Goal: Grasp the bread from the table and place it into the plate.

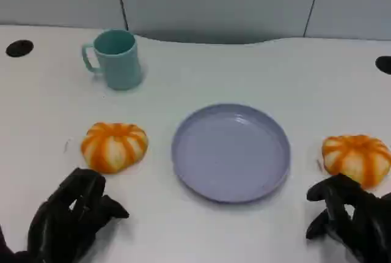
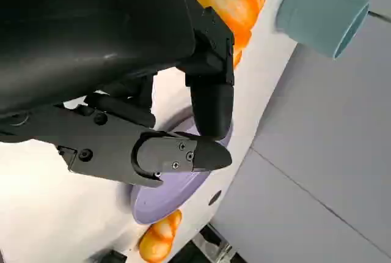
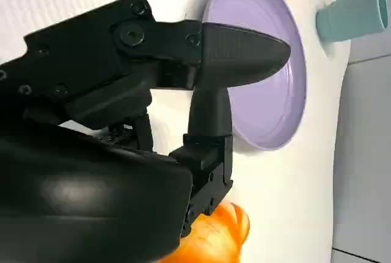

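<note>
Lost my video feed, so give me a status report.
Left hand and right hand hold nothing. Two bread rolls on table, left and right of plate. Plate bare. Mug behind, nothing blocking.

Both hands, the left hand [image 1: 70, 220] and the right hand [image 1: 351, 220], are built of matte black segmented fingers. A rounded glossy black shell is seen behind each hand. Small screws are set into the fingers [image 3: 232, 52].
</note>
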Motion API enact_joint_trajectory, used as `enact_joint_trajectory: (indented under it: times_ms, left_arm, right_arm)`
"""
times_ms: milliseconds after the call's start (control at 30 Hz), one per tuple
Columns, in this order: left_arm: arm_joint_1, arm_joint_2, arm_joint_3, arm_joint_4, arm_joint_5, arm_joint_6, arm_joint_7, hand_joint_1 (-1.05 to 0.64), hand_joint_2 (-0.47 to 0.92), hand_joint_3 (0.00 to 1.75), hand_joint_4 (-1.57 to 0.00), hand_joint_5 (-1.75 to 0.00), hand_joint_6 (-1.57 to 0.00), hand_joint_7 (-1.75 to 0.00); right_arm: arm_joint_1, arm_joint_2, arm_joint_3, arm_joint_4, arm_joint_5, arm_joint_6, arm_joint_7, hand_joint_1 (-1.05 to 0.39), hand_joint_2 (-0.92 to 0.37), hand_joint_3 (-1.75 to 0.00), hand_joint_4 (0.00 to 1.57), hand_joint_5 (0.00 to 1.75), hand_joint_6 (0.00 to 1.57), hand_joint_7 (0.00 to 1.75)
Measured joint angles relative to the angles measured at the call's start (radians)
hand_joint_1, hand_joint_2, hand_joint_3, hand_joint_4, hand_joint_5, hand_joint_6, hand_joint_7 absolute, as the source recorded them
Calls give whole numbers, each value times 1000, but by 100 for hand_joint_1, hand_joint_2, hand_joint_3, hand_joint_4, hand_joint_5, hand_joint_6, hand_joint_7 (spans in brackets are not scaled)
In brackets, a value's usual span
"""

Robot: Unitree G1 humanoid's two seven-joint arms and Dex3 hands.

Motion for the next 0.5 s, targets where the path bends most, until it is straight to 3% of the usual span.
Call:
enact_joint_trajectory:
  times_ms: [500]
  left_arm:
    - [-1, 0, 8, 0, -3, 3, 0, -40, 92, 27, -58, -175, -37, -175]
  right_arm:
    - [0, 0, 1, -1, -2, 1, -4, -30, -92, -59, 52, 175, 38, 162]
